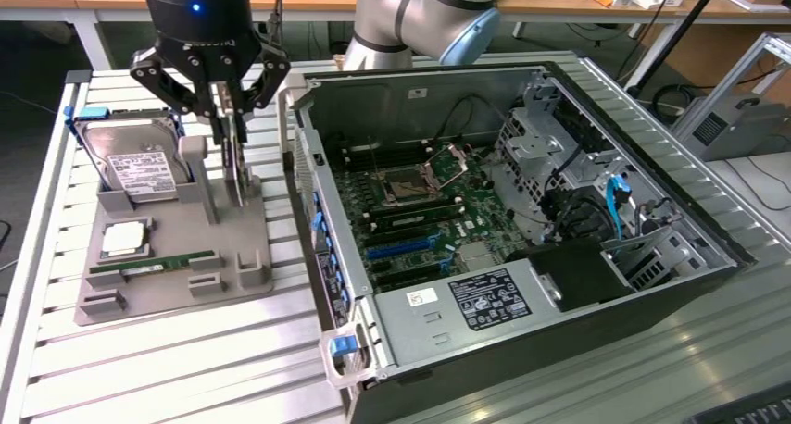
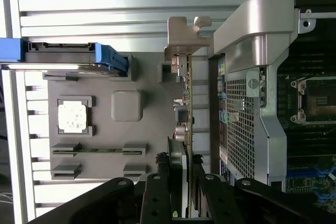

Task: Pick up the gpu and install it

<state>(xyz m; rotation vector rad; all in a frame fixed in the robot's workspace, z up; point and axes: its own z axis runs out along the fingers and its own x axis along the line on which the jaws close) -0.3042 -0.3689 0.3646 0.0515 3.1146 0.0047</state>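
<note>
- My claw point(image 1: 230, 130) comes straight down over the grey parts holder point(image 1: 185, 230) at the exterior view's left. Its two fingers are pinched on the upper edge of the gpu point(image 1: 235, 181).
- The gpu hangs upright from my fingers, lifted clear of the holder. It hangs over the side of the holder nearest the open computer case point(image 1: 408, 95) but is apart from it.
- From the wrist, the gpu point(image 2: 185, 103) shows edge-on as a thin green strip running away from my claw point(image 2: 181, 179). Black fingers press it from both faces at the near end.
- The card's silver bracket point(image 2: 185, 38) sits at the far end, away from my fingers, beyond the edge of the holder point(image 2: 152, 108).
- A hard drive point(image 1: 139, 169) with a white label and blue rails leans in its own slot of the holder. It is beside the gpu, on the side away from the case.
- A square processor point(image 1: 124, 240) lies flat in its recess and a narrow green memory stick point(image 1: 155, 265) stands on its edge in its slots, further along the holder.
- The case lies on its side on the slatted metal desk point(image 1: 161, 368), its panel off and the motherboard point(image 1: 408, 211) facing up, just beside the holder.
</note>
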